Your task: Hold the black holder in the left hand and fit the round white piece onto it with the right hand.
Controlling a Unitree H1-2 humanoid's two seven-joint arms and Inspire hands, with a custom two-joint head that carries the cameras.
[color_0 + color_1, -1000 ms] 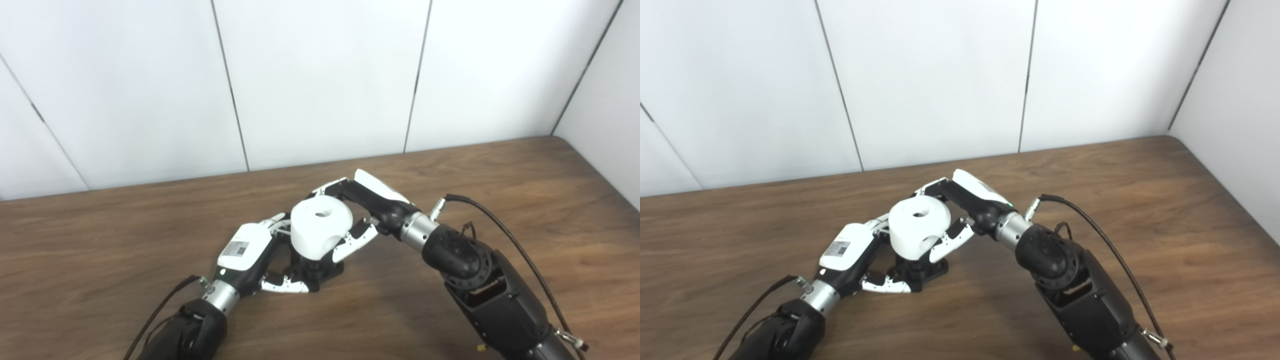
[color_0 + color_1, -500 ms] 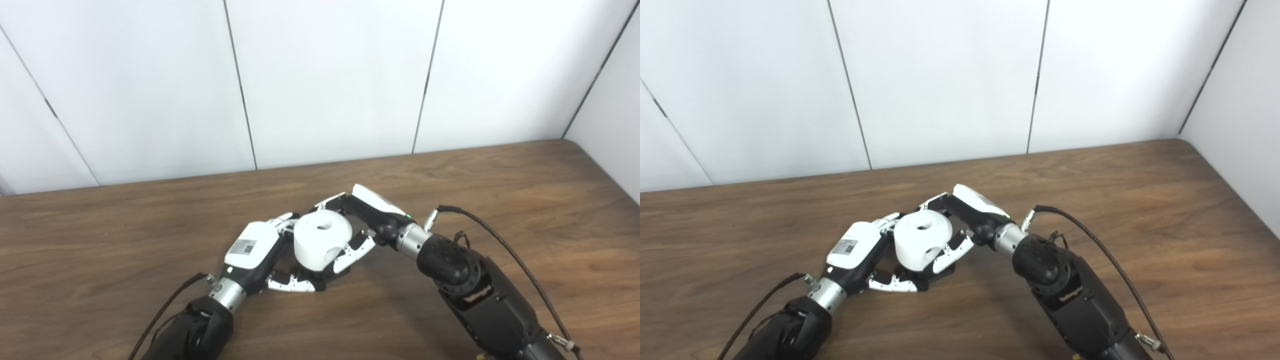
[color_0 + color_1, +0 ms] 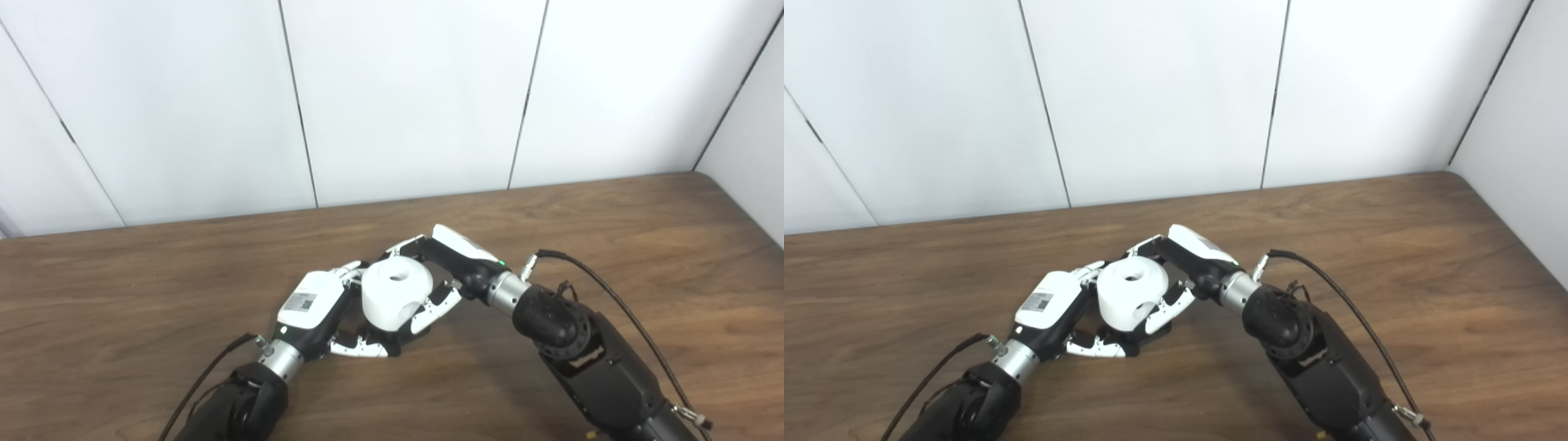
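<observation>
Left hand (image 3: 312, 306), white-backed with a dark palm, reaches in from the lower left and lies low on a brown wooden table (image 3: 122, 294). Its fingers curl around a black holder (image 3: 383, 337), which sits on the tabletop and is mostly hidden; only a dark strip of it shows beneath the white piece and between the fingertips. The hand is grasping this holder at its base.

Directly above the holder is the round white piece (image 3: 395, 294), a short, drum-shaped part with a small round hole in its flat top and a scooped notch on its near side. Its lower edge meets the holder, though how deeply it is seated cannot be told.

Right hand (image 3: 450, 260) comes in from the lower right on a bulky black arm with a thin black cable (image 3: 612, 294) looping beside it. This hand is grasping the white piece, with fingers wrapped behind it and the thumb pressing its near side.

Behind the table stand plain white wall panels (image 3: 404, 92).
</observation>
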